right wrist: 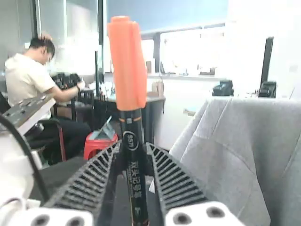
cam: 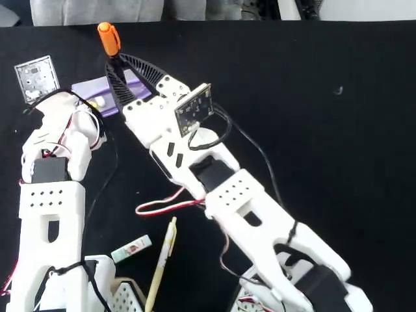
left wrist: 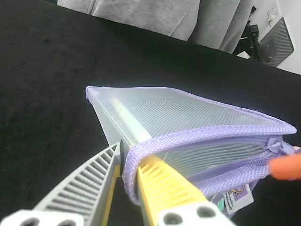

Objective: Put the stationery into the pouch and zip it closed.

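Right hand is clamped on the marker: likely rigid, light, smooth; hold mid-barrel. Left hand pinches the pouch rim: soft mesh, may sag.

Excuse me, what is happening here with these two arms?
The left gripper is shut on the rim of the purple mesh pouch. The right gripper holds an orange-capped marker close to the pouch's zipper end. A yellow pen and a small green-and-white item lie on the table between the arms, not yet in the pouch.
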Action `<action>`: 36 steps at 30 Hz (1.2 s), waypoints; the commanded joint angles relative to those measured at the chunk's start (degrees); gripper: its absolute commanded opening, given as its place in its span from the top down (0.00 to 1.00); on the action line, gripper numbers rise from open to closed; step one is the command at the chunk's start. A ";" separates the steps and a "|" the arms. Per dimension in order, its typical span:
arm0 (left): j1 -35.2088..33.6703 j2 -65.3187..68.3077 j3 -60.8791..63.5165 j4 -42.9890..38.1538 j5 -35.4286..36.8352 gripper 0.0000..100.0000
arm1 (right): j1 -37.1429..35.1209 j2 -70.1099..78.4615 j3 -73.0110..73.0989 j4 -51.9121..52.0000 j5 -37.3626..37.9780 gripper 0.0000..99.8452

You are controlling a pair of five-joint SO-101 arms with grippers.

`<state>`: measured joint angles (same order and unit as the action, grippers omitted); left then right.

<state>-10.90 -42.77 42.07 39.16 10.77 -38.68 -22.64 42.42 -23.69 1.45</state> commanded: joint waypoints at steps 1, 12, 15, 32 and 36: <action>0.92 -1.85 -3.56 -0.18 0.70 0.97 | 0.62 6.64 -0.92 -7.65 4.13 0.99; 0.40 -1.76 -0.40 -4.57 0.70 0.97 | 1.76 11.65 1.98 -13.10 6.07 0.99; 0.40 -1.76 -0.48 -4.40 0.70 0.97 | 1.93 11.65 3.12 -12.84 6.07 0.92; -0.04 -1.76 -0.13 -4.66 0.70 0.97 | 2.02 10.42 2.07 -12.66 6.07 0.76; -3.21 -1.76 -0.57 -4.75 0.70 0.97 | 3.43 4.09 1.36 -2.90 6.07 0.76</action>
<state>-11.25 -42.77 42.86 36.18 10.86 -37.63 -11.03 46.81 -34.86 6.99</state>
